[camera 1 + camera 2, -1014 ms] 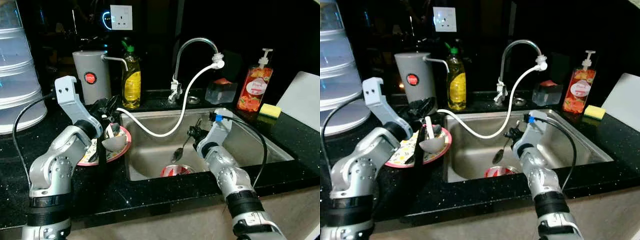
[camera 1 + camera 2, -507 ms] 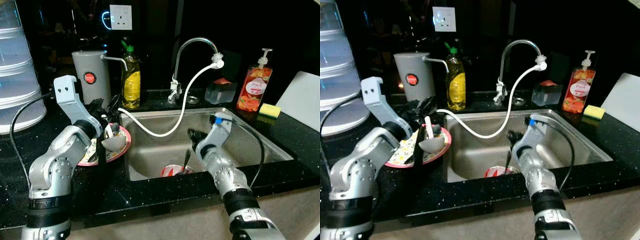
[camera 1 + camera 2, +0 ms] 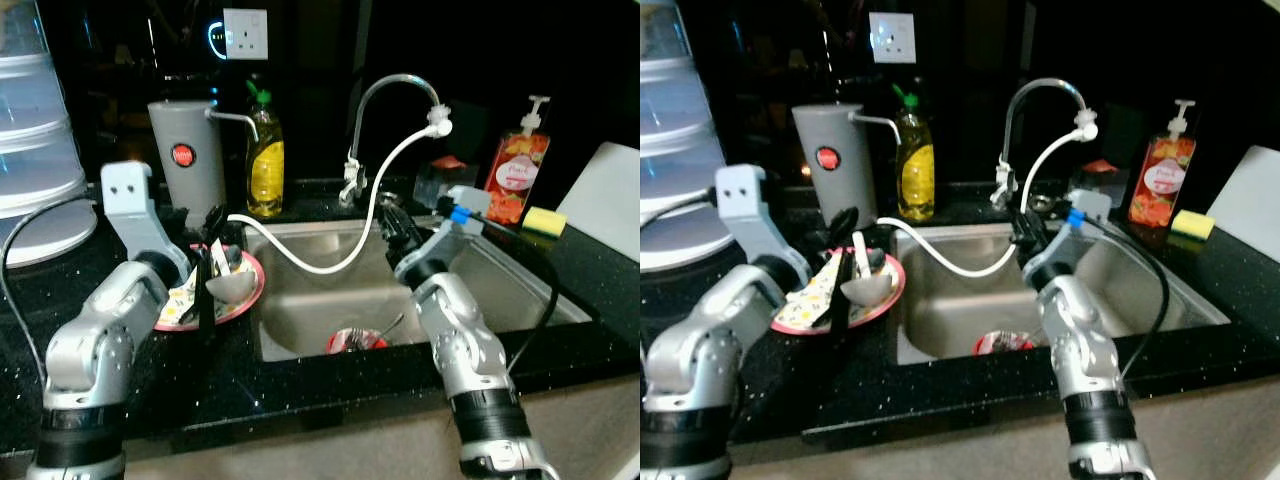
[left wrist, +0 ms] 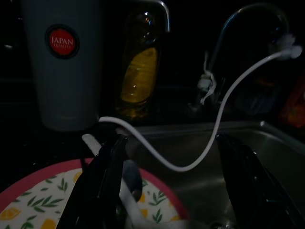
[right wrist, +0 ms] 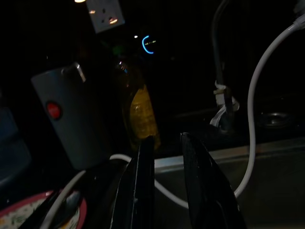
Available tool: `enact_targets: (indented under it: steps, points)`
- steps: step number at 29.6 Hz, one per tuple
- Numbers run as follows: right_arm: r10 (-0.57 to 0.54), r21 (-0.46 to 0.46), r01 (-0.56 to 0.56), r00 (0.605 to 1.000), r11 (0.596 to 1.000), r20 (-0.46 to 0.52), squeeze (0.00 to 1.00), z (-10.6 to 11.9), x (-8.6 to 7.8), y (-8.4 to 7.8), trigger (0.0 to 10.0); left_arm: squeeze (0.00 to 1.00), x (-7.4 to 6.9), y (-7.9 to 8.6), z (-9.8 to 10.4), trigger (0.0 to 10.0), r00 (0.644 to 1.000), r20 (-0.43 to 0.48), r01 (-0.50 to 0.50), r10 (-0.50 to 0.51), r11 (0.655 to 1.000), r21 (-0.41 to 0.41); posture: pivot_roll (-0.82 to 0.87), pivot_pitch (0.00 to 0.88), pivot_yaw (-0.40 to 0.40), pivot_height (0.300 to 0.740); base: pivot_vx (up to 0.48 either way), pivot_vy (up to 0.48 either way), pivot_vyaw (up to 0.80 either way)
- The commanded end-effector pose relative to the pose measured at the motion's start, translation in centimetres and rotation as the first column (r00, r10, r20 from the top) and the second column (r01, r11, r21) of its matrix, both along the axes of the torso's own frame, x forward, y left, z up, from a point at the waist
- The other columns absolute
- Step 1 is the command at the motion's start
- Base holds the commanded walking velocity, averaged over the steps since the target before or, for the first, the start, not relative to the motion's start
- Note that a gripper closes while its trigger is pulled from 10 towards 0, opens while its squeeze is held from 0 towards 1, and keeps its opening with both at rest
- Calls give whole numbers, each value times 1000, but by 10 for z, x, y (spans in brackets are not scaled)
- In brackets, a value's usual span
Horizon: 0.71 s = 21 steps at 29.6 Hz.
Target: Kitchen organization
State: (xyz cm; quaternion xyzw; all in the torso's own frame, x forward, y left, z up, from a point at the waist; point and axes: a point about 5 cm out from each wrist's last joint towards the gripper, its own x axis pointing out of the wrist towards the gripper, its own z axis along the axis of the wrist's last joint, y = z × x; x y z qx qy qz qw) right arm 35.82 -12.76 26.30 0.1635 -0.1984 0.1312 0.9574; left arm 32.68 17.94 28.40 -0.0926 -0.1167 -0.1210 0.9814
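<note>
A pink-rimmed plate (image 3: 240, 300) with a leaf print sits on the black counter left of the steel sink (image 3: 300, 315). A grey ladle (image 3: 228, 288) and a white-handled utensil (image 4: 102, 151) lie on it. My left gripper (image 4: 171, 140) hovers just over the plate, fingers wide open around nothing. My right gripper (image 3: 386, 213) is raised above the sink near the tap base; its fingers (image 5: 143, 181) stand a narrow gap apart and hold nothing. In the sink bottom a spoon (image 3: 394, 323) rests in a red bowl (image 3: 350, 341).
A white hose (image 3: 345, 262) runs from the tap (image 3: 390, 85) across the sink to the plate side. At the back stand a grey dispenser (image 3: 186, 150), a yellow soap bottle (image 3: 264, 160) and a red pump bottle (image 3: 514, 172). A yellow sponge (image 3: 543, 220) lies at right. Stacked white containers (image 3: 35, 140) stand far left.
My right gripper let go of the spoon and rose out of the sink toward the tap. The spoon now lies in the red bowl. The left arm shifted slightly.
</note>
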Motion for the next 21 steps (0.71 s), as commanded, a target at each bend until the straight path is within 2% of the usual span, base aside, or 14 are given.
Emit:
enact_targets:
  steps: [1,2,4,5,7,8,9,13,16,19,21]
  points:
    - [-6,-35,6,1000,999,-23,0,-8,-4,5,10000,0,-2,0,-3,10000,1000,3,-29,28,999,46,-45,41,-56,740,0,0,0]
    - [-6,-35,6,1000,999,-23,0,-8,-4,5,10000,0,-2,0,-3,10000,1000,3,-29,28,999,46,-45,41,-56,740,0,0,0]
    - [-29,-72,27,999,997,-22,0,-15,-11,10,10000,0,-2,7,-7,10000,991,23,-134,132,981,139,-45,44,-51,740,0,0,0]
    - [-29,-72,27,999,997,-22,0,-15,-11,10,10000,0,-2,7,-7,10000,991,23,-134,132,981,139,-45,44,-51,740,0,0,0]
    - [-69,-65,67,997,996,-20,0,-17,-14,8,10000,0,-2,17,-8,10000,964,68,-264,256,943,202,-44,47,-44,740,0,0,0]
    - [-69,-65,67,997,996,-20,0,-17,-14,8,10000,0,-2,17,-8,10000,964,68,-264,256,943,202,-44,47,-44,740,0,0,0]
    - [-101,-68,100,995,993,-13,0,-18,-17,6,10000,0,-3,25,-10,10000,936,95,-353,340,908,226,-44,47,-41,740,0,0,0]
    - [-112,-77,111,994,991,-10,0,-18,-20,5,10000,0,-4,29,-12,10000,922,99,-387,374,892,232,-46,47,-40,740,0,0,0]
    - [-132,-95,132,991,987,-4,0,-20,-23,6,10000,0,-5,33,-19,10000,889,104,-458,446,865,207,-46,44,-36,740,0,0,0]
    - [-145,-113,145,989,983,8,0,-19,-24,7,10000,0,-4,26,-23,10000,863,115,-506,493,843,184,-46,43,-36,740,0,0,0]
    - [-147,-117,147,989,982,10,0,-19,-24,9,10000,0,-3,21,-24,10000,861,112,-509,497,840,185,-48,44,-37,740,0,0,0]
